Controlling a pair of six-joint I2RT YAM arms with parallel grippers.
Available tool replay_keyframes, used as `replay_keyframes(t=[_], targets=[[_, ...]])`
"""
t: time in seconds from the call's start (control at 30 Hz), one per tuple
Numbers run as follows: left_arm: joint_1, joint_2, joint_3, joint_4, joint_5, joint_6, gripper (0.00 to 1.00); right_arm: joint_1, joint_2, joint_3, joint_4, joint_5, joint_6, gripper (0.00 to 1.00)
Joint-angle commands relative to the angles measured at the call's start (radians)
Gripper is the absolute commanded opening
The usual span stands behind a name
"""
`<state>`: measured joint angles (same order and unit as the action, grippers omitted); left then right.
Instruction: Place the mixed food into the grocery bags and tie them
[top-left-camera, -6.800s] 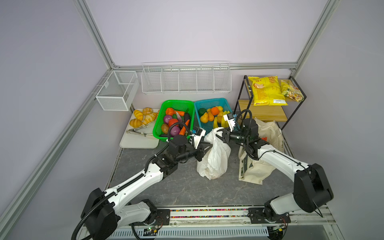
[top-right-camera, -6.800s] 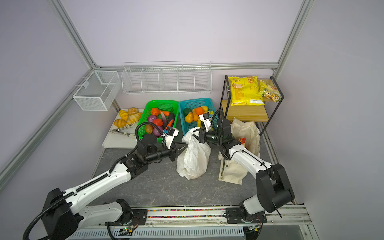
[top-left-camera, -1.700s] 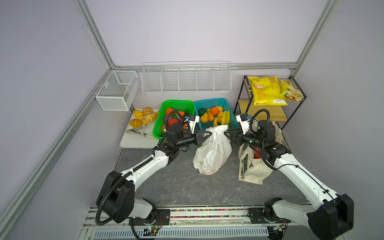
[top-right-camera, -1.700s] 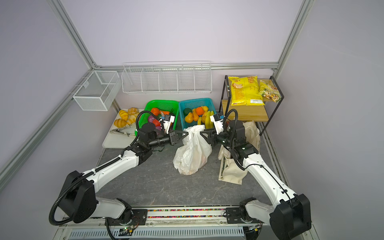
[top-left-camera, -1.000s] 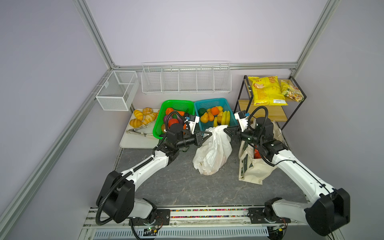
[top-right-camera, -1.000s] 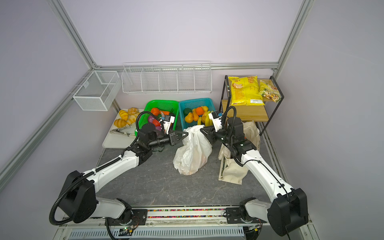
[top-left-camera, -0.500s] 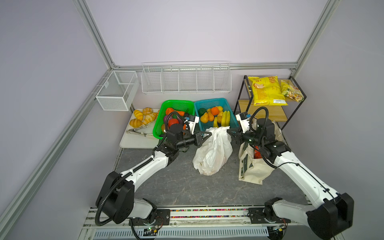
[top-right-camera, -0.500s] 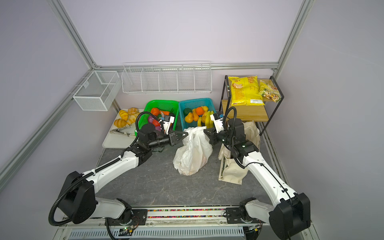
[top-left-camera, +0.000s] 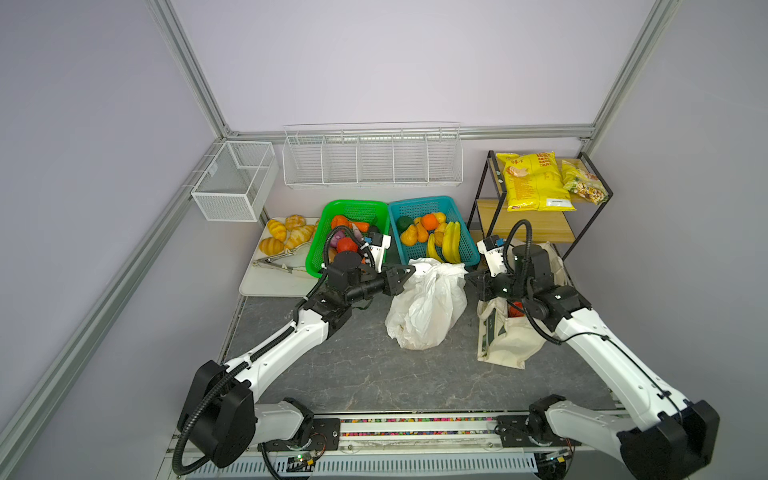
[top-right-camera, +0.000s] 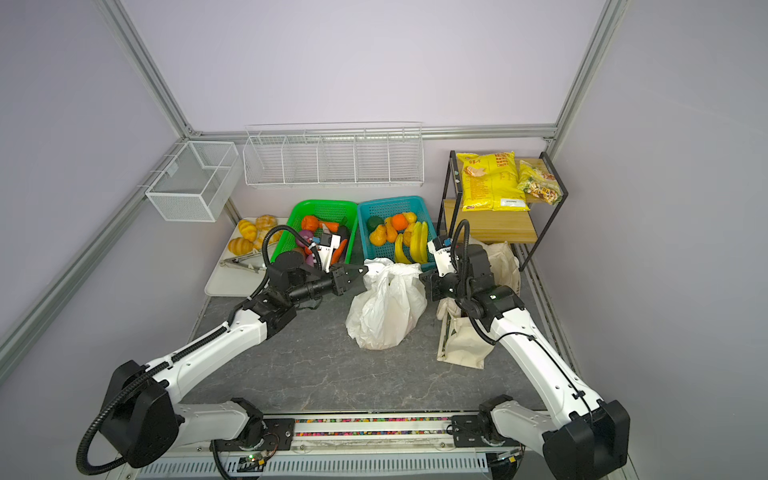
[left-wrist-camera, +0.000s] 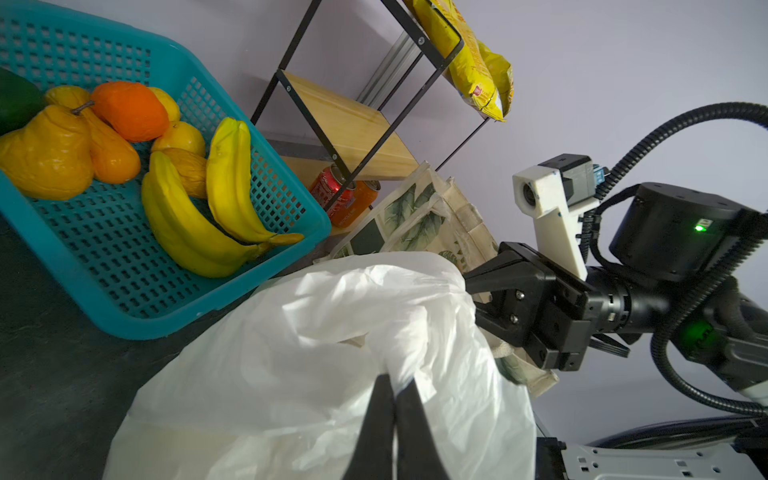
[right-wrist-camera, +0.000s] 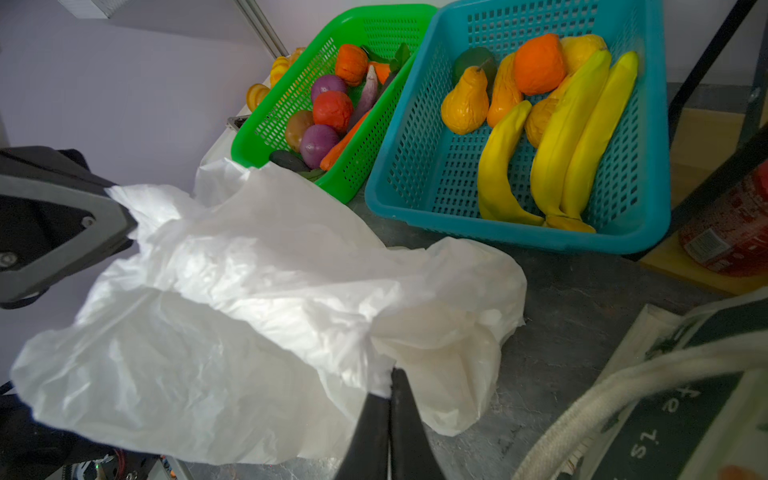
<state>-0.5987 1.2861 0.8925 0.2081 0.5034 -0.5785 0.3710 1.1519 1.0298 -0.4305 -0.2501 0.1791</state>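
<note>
The left gripper (top-left-camera: 410, 270) and right gripper (top-left-camera: 468, 276) are pinching the bag (top-left-camera: 424, 316) by opposite top edges; its limp film is likely slipping easily.

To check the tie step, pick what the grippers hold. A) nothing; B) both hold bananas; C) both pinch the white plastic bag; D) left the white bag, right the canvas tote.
C: in the wrist views the left gripper and the right gripper are each shut on a fold of the white plastic bag.
</note>
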Motion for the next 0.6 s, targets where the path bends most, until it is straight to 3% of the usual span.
replay_keyframes(t=[0.0,0.2,0.47,0.57], targets=[[0.034,-0.059,-0.016,-0.051,-0.081,0.037,0.00,-0.004,0.022,0.013,-0.083,0.103,-0.008,0.07],[0.104,-0.120,-0.059,-0.128,-0.115,0.058,0.00,0.002,0.051,0.007,-0.079,0.124,-0.010,0.07],[0.252,-0.193,-0.159,-0.178,-0.152,0.051,0.00,0.052,0.117,0.004,-0.078,0.234,-0.040,0.07],[0.258,-0.182,-0.172,-0.151,-0.085,0.052,0.00,0.061,0.111,-0.023,-0.005,0.152,-0.059,0.07]])
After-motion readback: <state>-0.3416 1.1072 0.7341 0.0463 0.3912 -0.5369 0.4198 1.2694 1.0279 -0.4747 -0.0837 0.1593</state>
